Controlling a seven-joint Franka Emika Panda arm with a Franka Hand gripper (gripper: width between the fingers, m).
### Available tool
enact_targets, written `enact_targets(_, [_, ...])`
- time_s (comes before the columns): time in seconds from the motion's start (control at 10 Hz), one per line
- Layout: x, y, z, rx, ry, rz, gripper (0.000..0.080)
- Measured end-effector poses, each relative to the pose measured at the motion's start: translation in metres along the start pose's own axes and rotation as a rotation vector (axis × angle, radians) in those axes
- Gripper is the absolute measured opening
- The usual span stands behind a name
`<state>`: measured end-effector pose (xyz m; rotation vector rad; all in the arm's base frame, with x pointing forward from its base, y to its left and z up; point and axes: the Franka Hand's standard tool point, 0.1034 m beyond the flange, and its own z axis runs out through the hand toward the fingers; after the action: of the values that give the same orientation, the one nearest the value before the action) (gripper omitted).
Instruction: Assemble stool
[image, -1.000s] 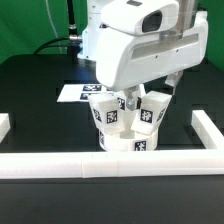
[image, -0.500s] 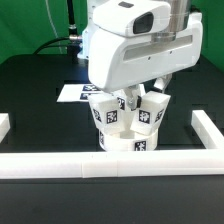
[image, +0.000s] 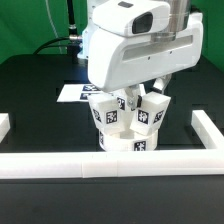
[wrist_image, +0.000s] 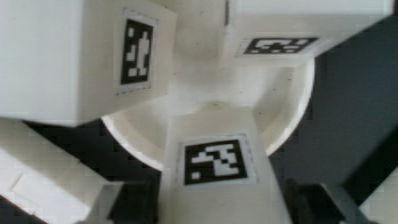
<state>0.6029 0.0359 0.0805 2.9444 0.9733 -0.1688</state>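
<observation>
The white round seat (image: 132, 145) lies against the front rail with three blocky tagged legs standing on it. Two legs (image: 105, 113) (image: 151, 113) stand in front. The third leg (image: 129, 101) stands between them at the back, under my hand. My gripper (image: 130, 98) comes down from above and is shut on the front right leg. In the wrist view the held leg (wrist_image: 217, 165) with its tag fills the space between my gripper's (wrist_image: 222, 205) dark fingers (wrist_image: 128, 203). The seat (wrist_image: 249, 105) and the other two legs (wrist_image: 116, 50) (wrist_image: 276, 30) lie beyond it.
The marker board (image: 72, 93) lies flat on the black table behind the stool. White border rails run along the front (image: 110, 164), the exterior view's right (image: 206, 126) and the exterior view's left (image: 4, 125). A cable hangs at the back.
One second ago my gripper was open. It has since moved slightly over the stool and closed on the front right leg. That leg has turned slightly; the other legs and seat have not shifted.
</observation>
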Motion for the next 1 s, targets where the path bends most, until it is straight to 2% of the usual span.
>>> enact_targets(0.4, [0.0003, -0.0018, 0.0008, 0.002, 0.0, 0.51, 0.034])
enact_targets(0.5, [0.0006, -0.002, 0.001, 0.009, 0.003, 0.632, 0.034])
enact_targets(0.6, [0.0007, -0.0019, 0.0012, 0.018, 0.006, 0.711, 0.0341])
enact_targets(1.0, [0.0014, -0.0029, 0.0012, 0.022, 0.004, 0.96, 0.0341])
